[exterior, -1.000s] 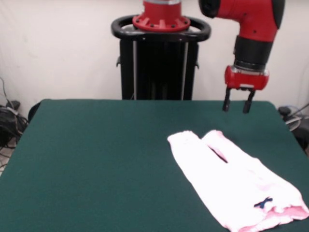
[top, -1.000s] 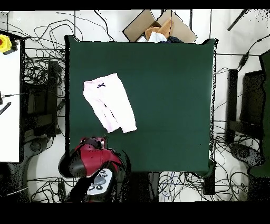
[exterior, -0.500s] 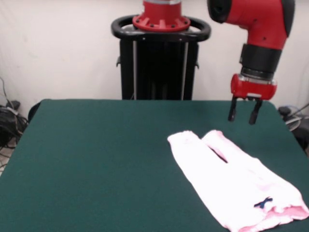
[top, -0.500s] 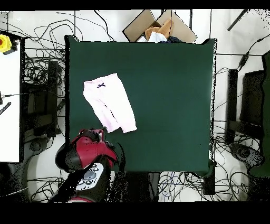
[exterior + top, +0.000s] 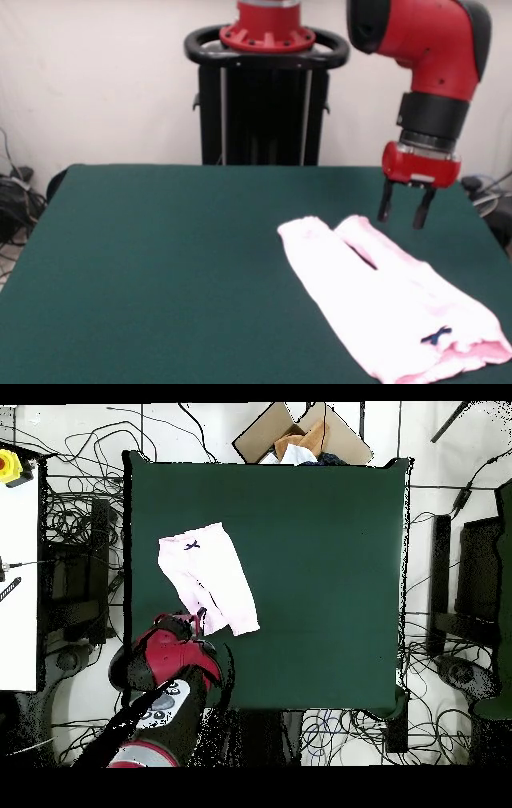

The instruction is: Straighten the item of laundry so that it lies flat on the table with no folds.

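Note:
The pale pink pants [image 5: 392, 304] lie on the dark green table [image 5: 160, 272] at the front view's right, legs toward the robot, waistband with the tiny dark bow [image 5: 436, 335] nearest the camera. The two legs lie close side by side with a slim gap. My gripper [image 5: 399, 214] hangs open and empty just above the far leg cuff [image 5: 356, 226], a little to its right. In the overhead view the pants [image 5: 208, 579] lie at the table's left, and the red arm [image 5: 165, 664] is just beside the leg ends.
The black pedestal [image 5: 266, 96] stands behind the table's far edge. An open cardboard box [image 5: 300, 434] with cloth sits beyond the opposite table edge. Cables [image 5: 80, 504] lie on the floor all round. The table's right edge [image 5: 480, 216] is near the gripper.
The gripper has moved down and slightly right, from above the table's far right corner toward the pants' leg cuffs. It stays open. The pants have not moved.

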Motion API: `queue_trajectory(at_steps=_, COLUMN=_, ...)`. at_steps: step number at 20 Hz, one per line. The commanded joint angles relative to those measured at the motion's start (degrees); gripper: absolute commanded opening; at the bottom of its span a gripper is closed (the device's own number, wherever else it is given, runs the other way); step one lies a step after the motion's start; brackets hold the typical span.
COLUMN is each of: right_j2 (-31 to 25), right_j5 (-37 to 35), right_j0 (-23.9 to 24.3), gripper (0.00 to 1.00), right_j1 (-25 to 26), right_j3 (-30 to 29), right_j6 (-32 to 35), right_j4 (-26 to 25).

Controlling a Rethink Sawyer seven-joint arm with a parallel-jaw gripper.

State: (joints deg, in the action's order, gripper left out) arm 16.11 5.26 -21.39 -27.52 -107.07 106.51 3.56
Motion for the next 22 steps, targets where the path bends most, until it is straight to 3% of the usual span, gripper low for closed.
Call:
queue_trajectory(at_steps=1, right_j2=3.13, right_j5=4.24, right_j0=-3.06, gripper=1.00, right_j1=5.19, right_j3=3.93, right_j6=11.07, right_j4=5.35)
queue_trajectory(at_steps=9, right_j2=5.71, right_j5=7.59, right_j0=-6.49, gripper=1.00, right_j1=7.27, right_j3=2.16, right_j6=11.71, right_j4=8.74)
queue_trajectory(at_steps=22, right_j2=5.03, right_j5=15.95, right_j0=-6.12, gripper=1.00, right_j1=9.93, right_j3=1.65, right_j6=10.63, right_j4=7.85)
